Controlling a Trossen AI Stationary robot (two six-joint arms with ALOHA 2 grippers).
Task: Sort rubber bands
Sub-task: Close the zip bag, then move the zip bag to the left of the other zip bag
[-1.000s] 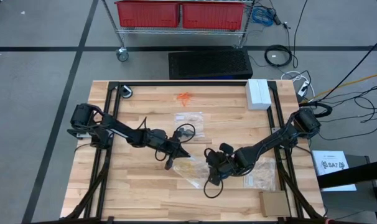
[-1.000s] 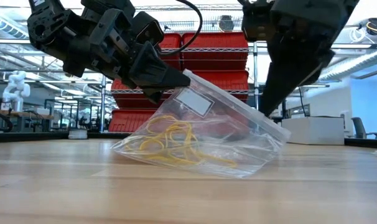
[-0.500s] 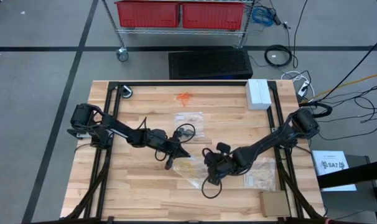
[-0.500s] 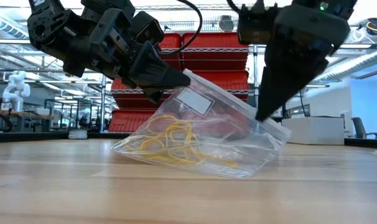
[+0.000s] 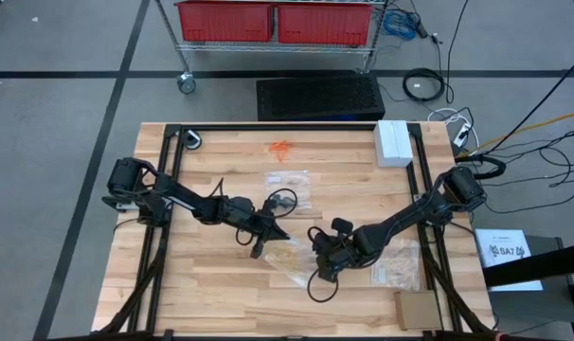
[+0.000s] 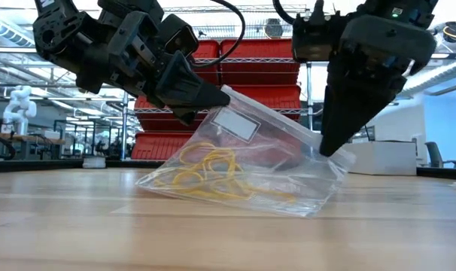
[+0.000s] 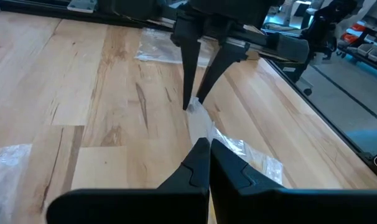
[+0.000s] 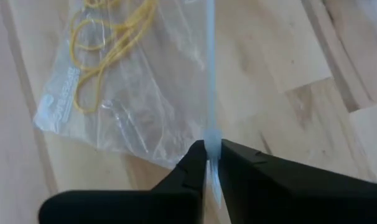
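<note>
Holding the bag (image 6: pixel 243 169) of yellow bands (image 6: pixel 205 169) by opposite corners, both pincers, left (image 6: pixel 213 96) and right (image 6: pixel 329 147), are now pinched; next, sealing its mouth.

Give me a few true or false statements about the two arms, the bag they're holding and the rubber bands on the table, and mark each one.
1. Both grippers hold the same clear bag. True: the left gripper pinches one top corner, and the right gripper has its jaws shut on the other.
2. The bag holds black rubber bands. False: the yellow rubber bands are inside it.
3. The bag lies flat on the table. False: its top edge is lifted, and only its bottom rests on the wood.
4. The orange rubber bands lie loose on the table's far side. True.
5. A white box sits near the table's far right corner. True.
</note>
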